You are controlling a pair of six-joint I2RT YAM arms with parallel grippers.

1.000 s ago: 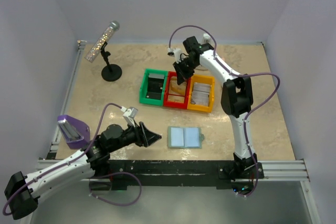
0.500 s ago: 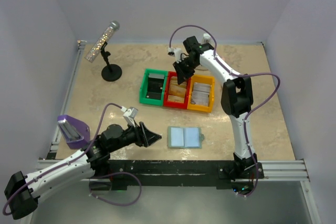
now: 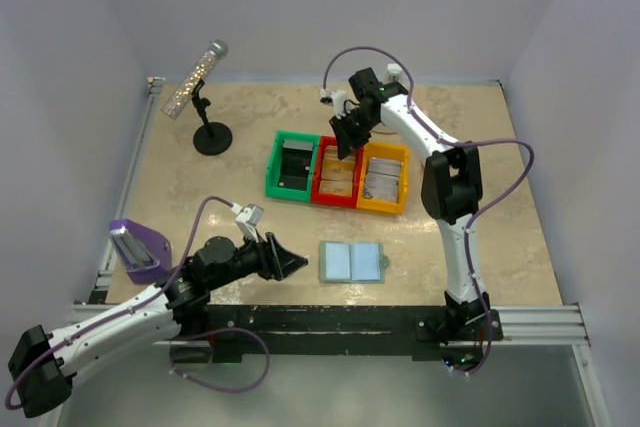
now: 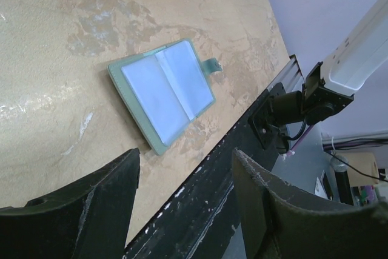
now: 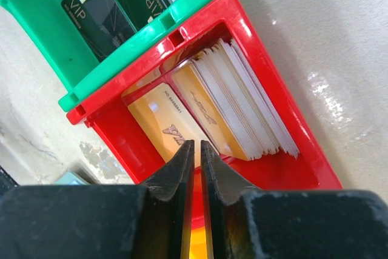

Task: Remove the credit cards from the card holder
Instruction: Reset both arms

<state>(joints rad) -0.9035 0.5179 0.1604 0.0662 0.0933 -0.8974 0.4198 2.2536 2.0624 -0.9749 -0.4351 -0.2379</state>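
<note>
The card holder (image 3: 352,261) lies open on the table near the front edge, its two pale blue panels facing up; it also shows in the left wrist view (image 4: 160,86). I cannot make out separate cards in its pockets. My left gripper (image 3: 298,263) (image 4: 185,156) is open and empty, low over the front edge, just left of the holder. My right gripper (image 3: 345,147) (image 5: 196,145) hovers over the red bin (image 5: 285,168), its jaws shut to a thin slit with nothing between them. Gold credit cards (image 5: 182,128) and a stack of white-edged cards (image 5: 242,107) lie in that bin.
Green (image 3: 291,167), red (image 3: 336,175) and yellow (image 3: 384,178) bins stand in a row mid-table; the green one holds dark cards (image 5: 100,7). A microphone on a stand (image 3: 205,97) is at the back left. A purple object (image 3: 135,247) sits at the left edge.
</note>
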